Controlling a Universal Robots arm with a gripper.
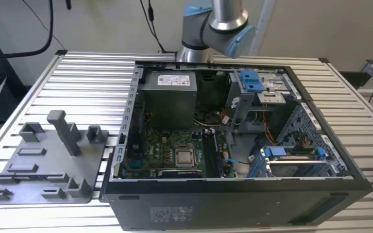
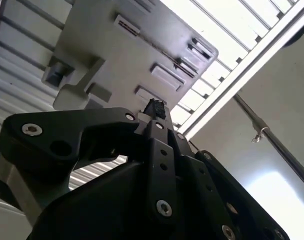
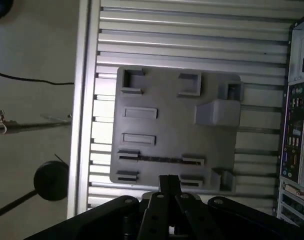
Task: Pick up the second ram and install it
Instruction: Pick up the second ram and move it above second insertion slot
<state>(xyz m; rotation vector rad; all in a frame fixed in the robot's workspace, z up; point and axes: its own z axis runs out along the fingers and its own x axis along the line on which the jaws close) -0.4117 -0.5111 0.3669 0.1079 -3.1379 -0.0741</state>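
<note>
One ram stick parked in the grey tray, gripper above it holding nothing

In the first wrist view the second ram [image 3: 159,159] stands on its edge as a thin dark strip, held between two little brackets of the grey tray [image 3: 167,130]. It's near the tray edge closest to the gripper [image 3: 168,184]. The fingers look pinched right together with nothing between them, same story in the second wrist view, and they hang clear of the tray, not touching it. In the exterior view the tray sits on the slatted table [image 1: 89,87] just beside the open PC case [image 1: 238,189], on the exterior view's left. Its tall grey post [image 1: 62,131] is upright, and the motherboard [image 1: 173,148] lies flat inside the case.
</note>
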